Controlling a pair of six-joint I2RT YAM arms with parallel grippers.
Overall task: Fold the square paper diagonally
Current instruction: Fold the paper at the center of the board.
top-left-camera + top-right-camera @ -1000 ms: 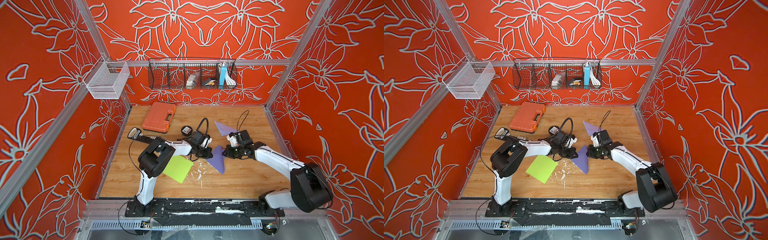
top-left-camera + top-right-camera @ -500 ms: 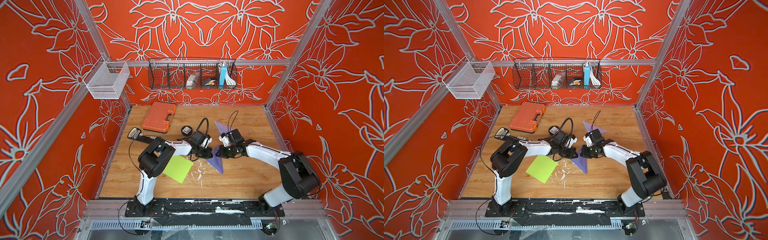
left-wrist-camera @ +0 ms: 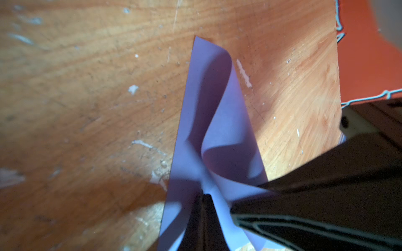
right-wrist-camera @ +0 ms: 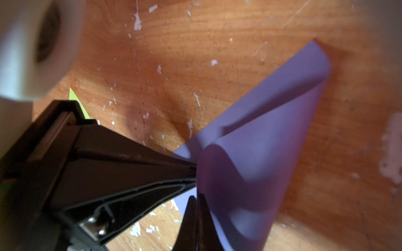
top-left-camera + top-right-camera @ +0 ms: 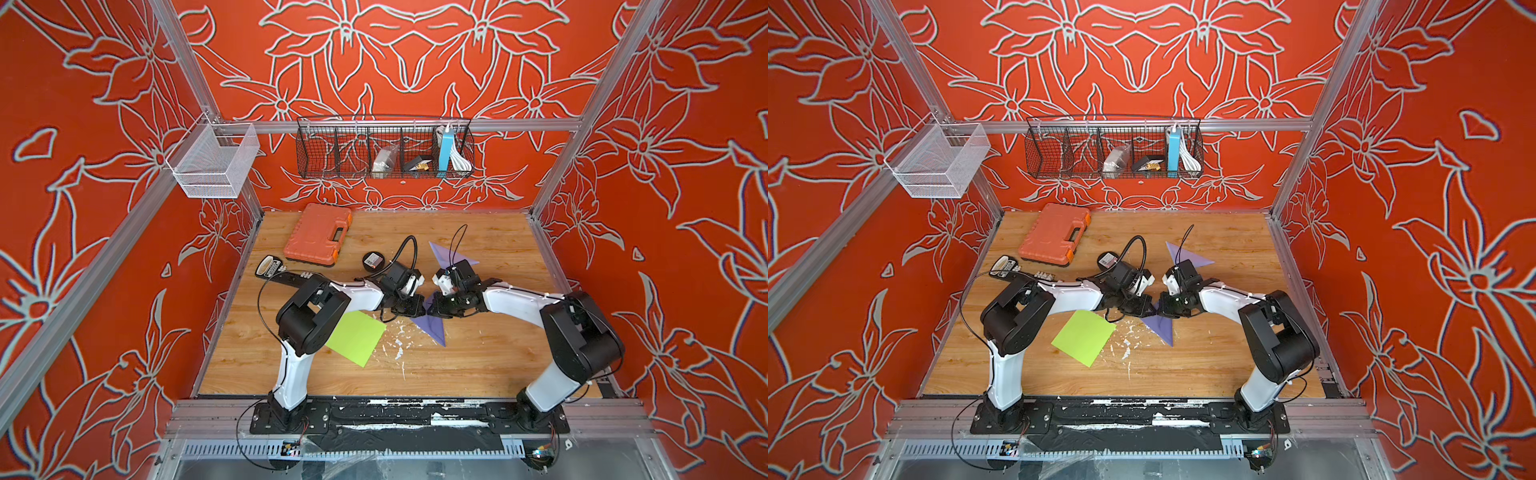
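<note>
— Where is the purple paper point(image 5: 433, 328)?
— On the wooden table point(image 5: 498, 365), toward the arm bases from the orange tool case point(image 5: 318, 235) and off to the case's right. It is bent over on itself in a soft loop with no crease pressed in, and one point lies flat on the wood.
— And the grippers?
— The left gripper point(image 5: 419, 306) and the right gripper point(image 5: 434, 309) meet tip to tip over it. Each has its jaws closed tight, pinching the sheet.
— What crowds them?
— A lime-green paper square point(image 5: 357, 338) lies nearer the bases than the case, close to the purple sheet. The left arm point(image 5: 353, 293) covers one of its corners in both top views. White flecks point(image 5: 399, 353) litter the wood between the two sheets. A folded purple triangle point(image 5: 451, 257) sits to the case's right, partly hidden by the right wrist. A small round black tin point(image 5: 372, 260) sits just beside the case's near right corner. A black wire basket point(image 5: 384, 147) hangs on the wall above the case.
</note>
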